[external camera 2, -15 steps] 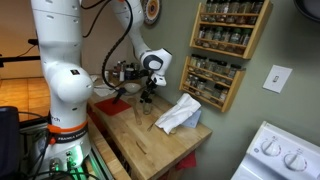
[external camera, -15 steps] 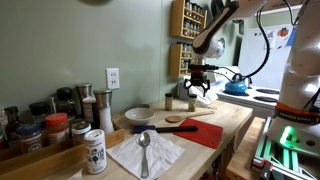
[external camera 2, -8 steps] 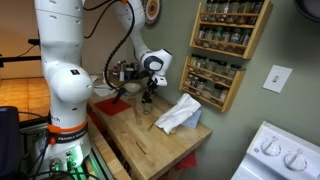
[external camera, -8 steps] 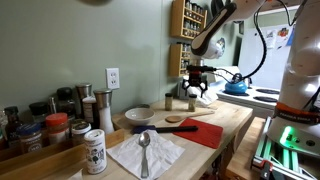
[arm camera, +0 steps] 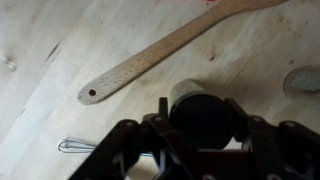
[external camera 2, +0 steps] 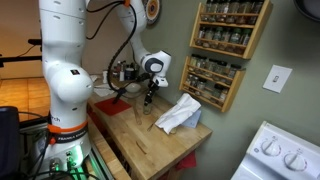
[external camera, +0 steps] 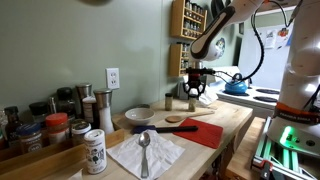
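My gripper (arm camera: pixel 204 120) looks straight down on a small jar with a dark round lid (arm camera: pixel 200 103). Its two fingers are closing on the lid's left and right sides, but it is not yet shut on the jar. The jar stands on the wooden counter (arm camera: pixel 40 50). A wooden spoon (arm camera: pixel 170 48) lies just beyond it, and a small wire whisk (arm camera: pixel 74 146) lies to the left. In both exterior views the gripper (external camera: pixel 196 92) (external camera 2: pixel 150 93) hangs low over the far end of the counter, and the jar itself shows below the fingers.
A white napkin (external camera: pixel 150 155) carrying a metal spoon (external camera: pixel 145 148), a red cloth (external camera: pixel 205 132), a bowl (external camera: pixel 138 115) and a white shaker (external camera: pixel 95 152) sit on the counter. Spice jars (external camera: pixel 50 128) line the wall. A spice rack (external camera 2: pixel 225 50) hangs above a crumpled white cloth (external camera 2: pixel 178 115).
The jaws have gone from wide open to partly closed around the dark-lidded jar. The arm has stayed almost in place.
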`<action>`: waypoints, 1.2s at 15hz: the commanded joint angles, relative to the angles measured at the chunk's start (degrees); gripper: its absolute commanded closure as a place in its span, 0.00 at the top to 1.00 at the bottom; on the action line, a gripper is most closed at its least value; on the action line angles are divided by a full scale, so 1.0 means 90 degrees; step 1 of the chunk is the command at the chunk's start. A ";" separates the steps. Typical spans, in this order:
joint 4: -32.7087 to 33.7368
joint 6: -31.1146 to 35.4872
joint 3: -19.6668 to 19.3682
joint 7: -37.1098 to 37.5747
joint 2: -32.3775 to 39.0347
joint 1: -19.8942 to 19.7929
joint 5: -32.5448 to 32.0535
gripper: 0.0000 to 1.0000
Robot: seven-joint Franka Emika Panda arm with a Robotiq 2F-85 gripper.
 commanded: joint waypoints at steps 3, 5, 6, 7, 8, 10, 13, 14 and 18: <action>0.0041 -0.0256 0.0023 0.0234 -0.0343 0.0037 -0.0391 0.30; 0.0135 -0.0559 0.0067 0.0223 -0.0641 0.0062 -0.0521 0.30; 0.0214 -0.0802 0.0100 0.0274 -0.0807 0.0070 -0.0625 0.30; 0.0318 -0.1091 0.0145 0.0396 -0.0969 0.0066 -0.0730 0.30; 0.0504 -0.1529 0.0179 0.0448 -0.1059 0.0050 -0.0721 0.30; 0.0533 -0.1343 0.0180 0.0331 -0.0804 -0.0001 -0.0551 0.55; 0.0762 -0.1851 0.0214 0.0546 -0.0984 -0.0008 -0.0562 0.55; 0.0762 -0.1855 0.0214 0.0554 -0.0976 -0.0008 -0.0564 0.55; 0.1116 -0.2282 0.0221 0.0487 -0.1092 0.0021 -0.0523 0.30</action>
